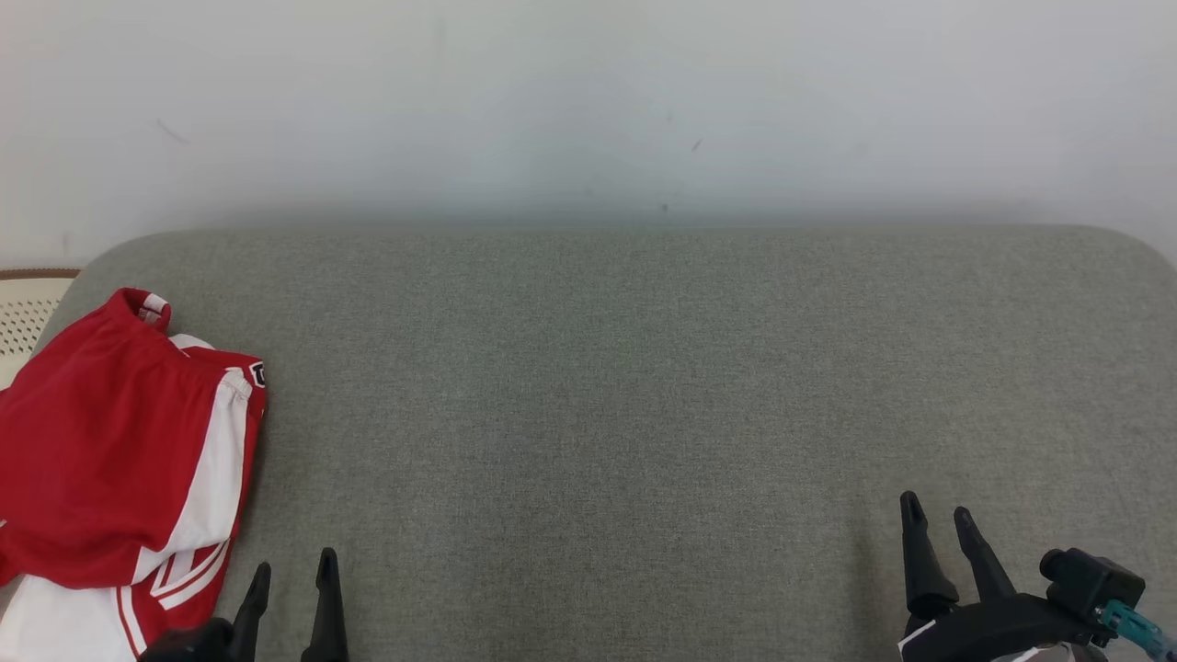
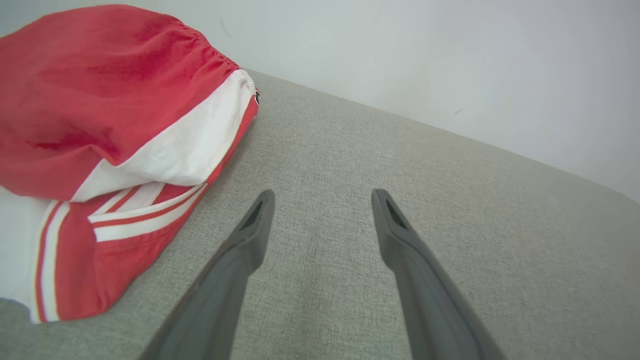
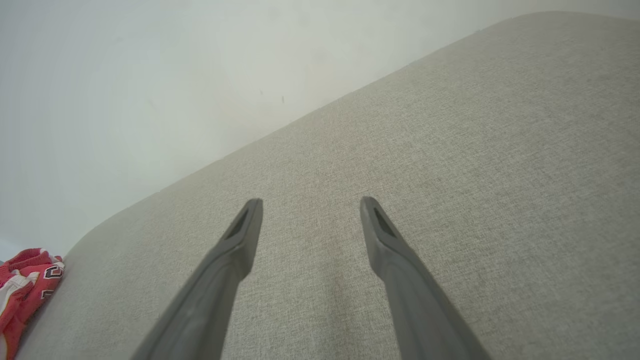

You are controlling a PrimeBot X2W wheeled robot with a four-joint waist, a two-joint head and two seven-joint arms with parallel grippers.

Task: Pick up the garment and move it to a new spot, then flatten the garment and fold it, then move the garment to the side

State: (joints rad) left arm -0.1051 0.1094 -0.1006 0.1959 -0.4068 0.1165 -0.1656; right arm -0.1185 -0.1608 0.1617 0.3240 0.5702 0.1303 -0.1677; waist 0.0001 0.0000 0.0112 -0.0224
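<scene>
A red and white garment (image 1: 119, 441) lies bunched up at the left edge of the head view, on a grey cloth-covered surface (image 1: 644, 386). It is mostly red, with a wide white band down one side and thin white stripes near the bottom. Part of it hangs past the left side of the frame. The left gripper (image 1: 294, 563) is at the lower left of the head view, just beside the garment but not touching it. Its two dark fingers are spread apart and hold nothing. In the left wrist view, the garment (image 2: 100, 100) fills the upper left, and the left gripper (image 2: 323, 195) points at bare grey cloth next to it. The right gripper (image 1: 936, 507) is at the lower right of the head view, well apart from the garment. Its fingers are spread apart too, with nothing between them. In the right wrist view, the right gripper (image 3: 311, 201) is over bare cloth, and a small bit of the garment (image 3: 25, 280) shows at the lower left corner. A pale wall (image 1: 588, 110) stands behind the surface. A cream thing with small holes and a brown rim (image 1: 23, 313) peeks in at the left edge of the head view.
</scene>
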